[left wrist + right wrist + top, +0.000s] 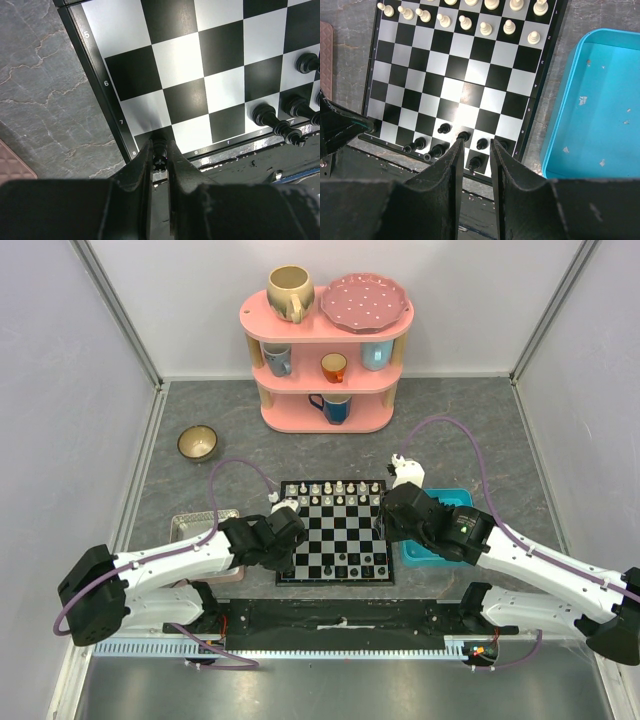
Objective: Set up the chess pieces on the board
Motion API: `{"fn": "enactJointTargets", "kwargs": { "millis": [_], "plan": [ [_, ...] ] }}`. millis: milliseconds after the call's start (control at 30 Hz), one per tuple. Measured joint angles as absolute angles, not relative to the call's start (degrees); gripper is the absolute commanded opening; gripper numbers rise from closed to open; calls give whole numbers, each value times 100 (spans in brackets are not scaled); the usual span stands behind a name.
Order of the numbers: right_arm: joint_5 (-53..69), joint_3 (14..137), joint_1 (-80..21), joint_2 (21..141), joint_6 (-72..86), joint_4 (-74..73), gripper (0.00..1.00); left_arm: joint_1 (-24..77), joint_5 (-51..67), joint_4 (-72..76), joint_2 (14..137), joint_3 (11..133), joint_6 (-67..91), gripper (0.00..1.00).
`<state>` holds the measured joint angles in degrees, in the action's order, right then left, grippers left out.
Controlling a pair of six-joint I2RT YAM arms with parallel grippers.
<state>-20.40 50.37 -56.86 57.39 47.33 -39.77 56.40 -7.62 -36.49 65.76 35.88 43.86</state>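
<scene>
The blue tray [600, 100] lies just right of the board [455, 80]. Its floor shows a few small pale flecks. The right arm covers its middle in the top view. A grey tray [192, 521] with a pink rim sits left of the board, and the left arm hides most of it, so its contents cannot be made out. Beyond the board stands a pink shelf [325, 350] carrying mugs [277, 360] and a spotted plate [365, 302]. A bowl [197, 443] sits to the board's far left.

Of the chess pieces [462, 21], the cream ones fill the board's two far rows. A handful of black ones [420, 144] cluster on its near rows, right of centre.

The left gripper [159, 147] is pinched tight on a black piece [159, 154] at the board's near-left corner square, beside the printed 8. Only the top of that piece shows between the fingers [142, 165], and whether its base touches the square is hidden.

The right gripper [477, 142] hangs over the board's right edge with its jaws narrowly apart. A black piece [475, 163] appears in the gap, with a sliver of space on either side.
</scene>
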Motion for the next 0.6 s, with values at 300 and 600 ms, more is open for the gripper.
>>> {"fn": "enactJointTargets", "kwargs": {
  "millis": [300, 600],
  "plan": [
    [-2040, 5037, -5677, 5739, 4731, -3977, 35, 5640, -762, -3614, 6578, 3577, 4386, 23],
    [-2040, 5037, -5675, 5739, 4733, -3977, 34, 5640, -753, -3588, 6528, 3479, 4386, 29]
  ]
}}
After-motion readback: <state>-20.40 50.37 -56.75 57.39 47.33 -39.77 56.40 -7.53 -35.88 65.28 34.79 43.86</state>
